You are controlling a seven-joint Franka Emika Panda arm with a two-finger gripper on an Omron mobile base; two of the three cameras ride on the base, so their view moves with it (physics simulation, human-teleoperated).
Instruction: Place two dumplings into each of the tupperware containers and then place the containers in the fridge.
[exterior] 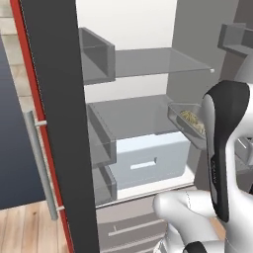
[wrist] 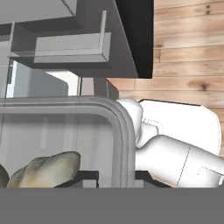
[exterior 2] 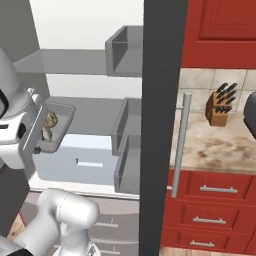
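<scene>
The fridge (exterior: 143,111) stands open, showing its white interior and grey shelves. A translucent grey tupperware container (exterior: 184,120) hangs tilted at the front right of the middle shelf, and dumplings (exterior: 191,119) lie inside it. My gripper (wrist: 116,177) is shut on the near rim of this container (wrist: 123,131), a dark fingertip on either side of the wall. A tan dumpling (wrist: 48,168) and part of another show through the plastic. From the right side, the container (exterior 2: 60,120) with its dumplings (exterior 2: 49,126) juts out from my hand over the pale drawer (exterior 2: 80,160).
The open fridge door (exterior: 59,123) with grey bins (exterior: 99,57) stands close on the right; its edge (exterior 2: 161,125) splits the right base view. Beyond it are red cabinets (exterior 2: 215,200), a counter (exterior 2: 220,150) and a knife block (exterior 2: 219,107). My own arm (exterior: 222,148) rises on the left.
</scene>
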